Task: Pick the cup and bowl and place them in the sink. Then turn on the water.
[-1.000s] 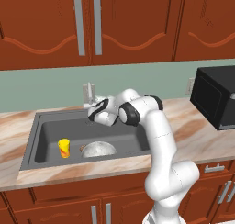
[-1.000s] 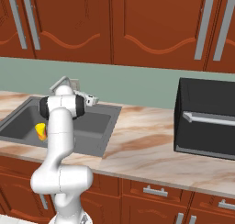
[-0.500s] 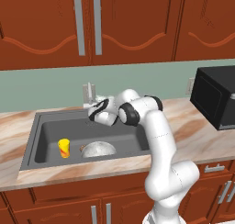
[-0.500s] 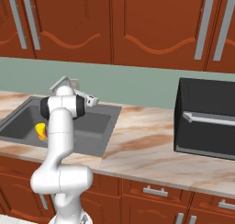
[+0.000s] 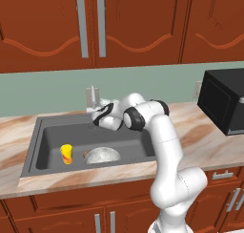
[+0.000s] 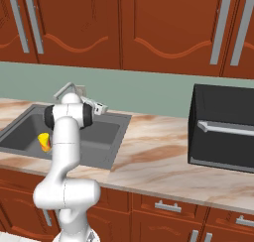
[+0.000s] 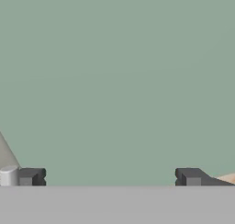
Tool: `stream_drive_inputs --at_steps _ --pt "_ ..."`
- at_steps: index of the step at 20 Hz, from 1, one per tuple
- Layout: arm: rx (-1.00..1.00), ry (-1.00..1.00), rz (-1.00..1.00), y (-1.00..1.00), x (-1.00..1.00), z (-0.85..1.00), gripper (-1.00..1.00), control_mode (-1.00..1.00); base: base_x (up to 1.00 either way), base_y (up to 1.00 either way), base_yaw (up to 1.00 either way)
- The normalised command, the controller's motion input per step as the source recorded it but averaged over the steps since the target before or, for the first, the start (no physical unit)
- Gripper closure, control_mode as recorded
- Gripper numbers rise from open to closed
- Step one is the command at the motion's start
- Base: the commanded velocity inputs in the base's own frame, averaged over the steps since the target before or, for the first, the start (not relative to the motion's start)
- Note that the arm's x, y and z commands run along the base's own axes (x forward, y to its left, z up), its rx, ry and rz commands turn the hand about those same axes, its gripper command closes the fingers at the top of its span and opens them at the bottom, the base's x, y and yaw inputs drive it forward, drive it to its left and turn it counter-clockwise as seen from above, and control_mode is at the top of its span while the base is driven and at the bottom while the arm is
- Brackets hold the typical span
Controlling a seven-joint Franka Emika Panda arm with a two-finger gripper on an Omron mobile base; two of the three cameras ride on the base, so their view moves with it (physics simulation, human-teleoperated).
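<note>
Cup (image 5: 66,153) and bowl (image 5: 102,155) in sink (image 5: 50,134) — we nudge the faucet (image 5: 92,98) handle gently, gripper (image 5: 95,115) spread, empty.

I'm working in a home kitchen: red-brown wooden cabinets (image 5: 90,26) hang above a marbled counter (image 6: 163,156), a dark sink (image 5: 90,134) (silver faucet (image 5: 92,99) behind) sits in it, and a black microwave (image 6: 221,127) stands nearby.

yellow cup (image 5: 66,153) upright beside grey bowl (image 5: 102,155), in sink (image 5: 52,133)
</note>
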Motion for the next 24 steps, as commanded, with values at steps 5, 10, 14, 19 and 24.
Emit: stream_drive_inputs --at_steps 5,10,14,19,24 --pt "0.00 0.00 0.05 -0.66 0.13 0.00 -1.00 -1.00 0.00 0.00 0.00" --pt "0.00 0.00 0.10 -0.65 0.08 0.00 -1.00 -1.00 0.00 0.00 0.00" --pt "0.00 0.00 0.14 -0.69 0.04 0.00 -1.00 -1.00 0.00 0.00 0.00" --pt "0.00 0.00 0.13 -0.76 0.07 0.00 -1.00 -1.00 0.00 0.00 0.00" --pt "0.03 0.00 0.12 -0.83 0.13 0.00 -1.00 -1.00 0.00 0.00 0.00"
